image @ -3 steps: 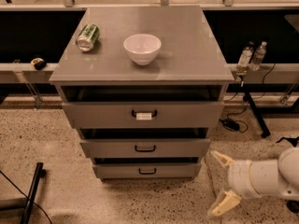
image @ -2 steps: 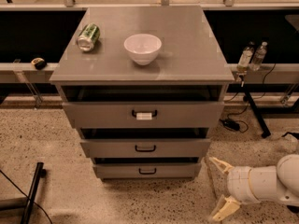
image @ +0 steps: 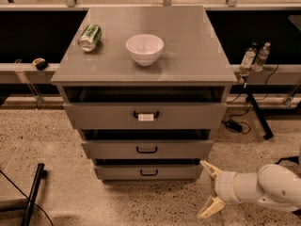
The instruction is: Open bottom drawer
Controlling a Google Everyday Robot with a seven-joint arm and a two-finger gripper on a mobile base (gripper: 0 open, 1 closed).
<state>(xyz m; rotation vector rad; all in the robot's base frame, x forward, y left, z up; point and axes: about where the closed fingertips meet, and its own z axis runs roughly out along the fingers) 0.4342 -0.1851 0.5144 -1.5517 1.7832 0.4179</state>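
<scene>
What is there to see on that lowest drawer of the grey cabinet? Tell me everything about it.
The bottom drawer is the lowest and narrowest of three: a plain grey matte front, perhaps painted metal, with a small black loop handle at its middle and no label. It sits level just above the speckled floor, looks pushed in, with a dark gap above it. Nothing touches it: the robot's claw, fingers spread open, hangs low to its right, apart from it.

Smooth plastic hand right of the matt grey bottom drawer.
</scene>
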